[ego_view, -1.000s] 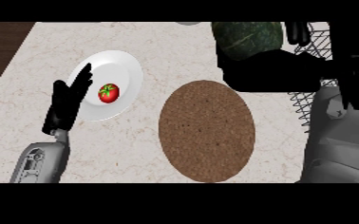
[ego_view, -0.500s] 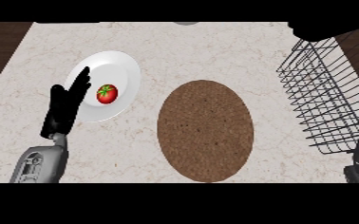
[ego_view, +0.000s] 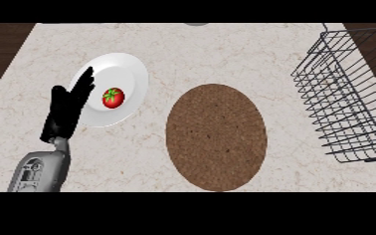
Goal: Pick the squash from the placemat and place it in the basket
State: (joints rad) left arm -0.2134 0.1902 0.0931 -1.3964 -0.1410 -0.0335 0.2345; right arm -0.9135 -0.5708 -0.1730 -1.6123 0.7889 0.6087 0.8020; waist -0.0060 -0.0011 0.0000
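Squash is nowhere to be seen from where I stand: the mat point(ego_view: 214, 137), well off to the right of the left hand point(ego_view: 68, 110), lies bare, and the wire basket point(ego_view: 341, 97), farther right again at the edge of view, shows nothing inside the part I can see. Its far side runs out of sight, so I cannot tell whether the squash sits in there or is carried somewhere above.

The left hand is open, fingers straight and pointing up, resting at the left over the rim of a white plate point(ego_view: 121, 69). A tomato point(ego_view: 112, 97) lies on that plate just to the hand's right, apart from the fingers. The right hand shows in no part of the view, so I cannot say what it holds or whether it holds anything.

My guess on progress: the pick looks done, since the mat on the desk point(ego_view: 220, 50) carries nothing. Whether the placing is done is the open question. If the squash is not in the basket yet, lowering it between the wires and letting go is all that is left.
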